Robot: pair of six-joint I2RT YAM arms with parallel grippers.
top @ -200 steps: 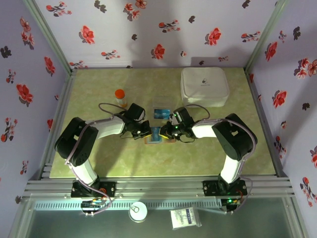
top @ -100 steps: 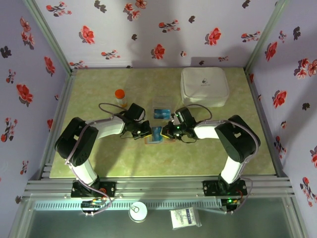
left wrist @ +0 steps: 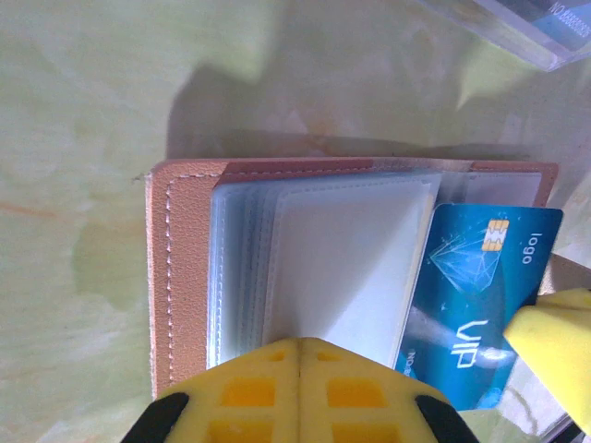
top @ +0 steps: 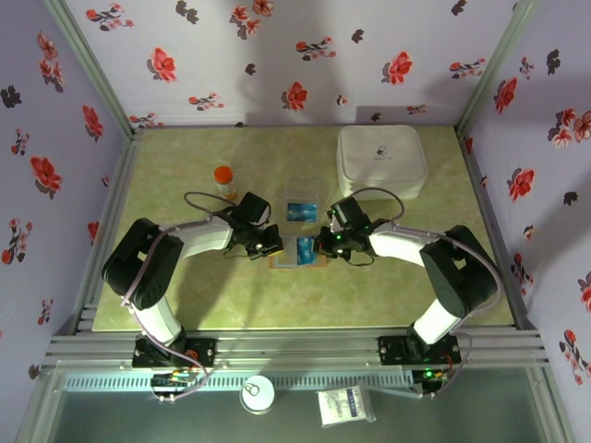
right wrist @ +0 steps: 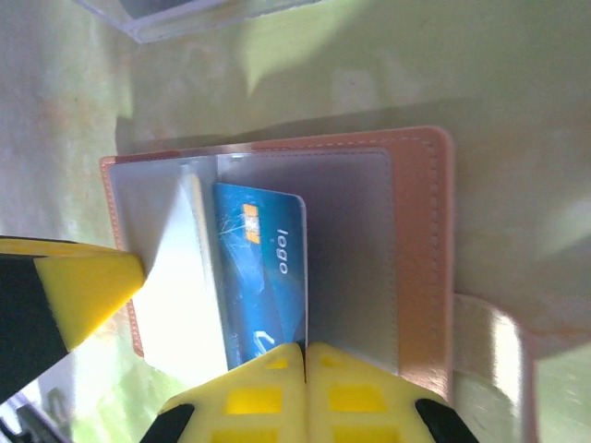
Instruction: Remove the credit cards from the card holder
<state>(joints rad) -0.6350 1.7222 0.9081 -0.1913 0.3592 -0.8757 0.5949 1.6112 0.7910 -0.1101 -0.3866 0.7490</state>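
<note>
- Yellow pads of my right gripper point(right wrist: 305, 355) are squeezed together with no gap, pinching the near end of a blue credit card point(right wrist: 263, 268). That forearm lies low over the table point(top: 185, 305), reaching in from the right toward the middle.
- My left gripper point(left wrist: 300, 355) is closed just as tight and seems to nip the edge of the clear sleeves of the card holder point(left wrist: 185, 277). Its forearm stretches in low from the left, so my two wrists meet nose to nose.
- The card holder lies open and flat near the table's centre, between my two grippers. It has a tan stitched rim with a stack of cloudy plastic sleeves inside.
- The blue credit card sticks partway out from the sleeves, tilted, showing a gold chip and the words "VIP" and "logo".
- Just beyond the holder sits a clear case point(top: 297, 197) with a second blue card point(top: 301, 211) in it.
- Farther back are a white box point(top: 381, 161) and a small orange bottle point(top: 224, 180).
</note>
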